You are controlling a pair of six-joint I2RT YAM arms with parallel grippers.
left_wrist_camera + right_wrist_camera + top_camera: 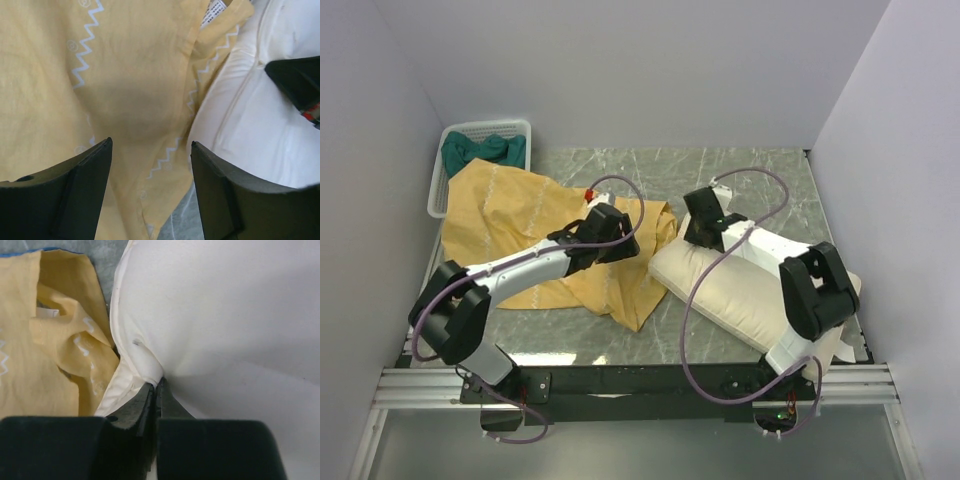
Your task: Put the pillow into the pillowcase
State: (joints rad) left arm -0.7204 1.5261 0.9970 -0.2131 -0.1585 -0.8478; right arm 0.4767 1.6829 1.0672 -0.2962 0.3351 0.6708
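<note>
The pillowcase [510,215] lies crumpled on the left of the table with its mustard-yellow side out. The cream-white pillow [740,290] lies to its right, touching its edge. My left gripper [636,243] hovers open over the pillowcase edge beside the pillow. In the left wrist view its fingers [151,142] straddle yellow fabric [135,75], with the pillow [250,125] at right. My right gripper [706,243] sits at the pillow's far left end. In the right wrist view it [158,382] is shut on a pinched fold of the pillow [225,315], next to the pillowcase [30,365].
A white basket [520,126] holding a green cloth [480,150] stands at the back left corner. The grey marble table [720,170] is walled on three sides. Purple cables loop over both arms. A white label [47,312] shows inside the pillowcase.
</note>
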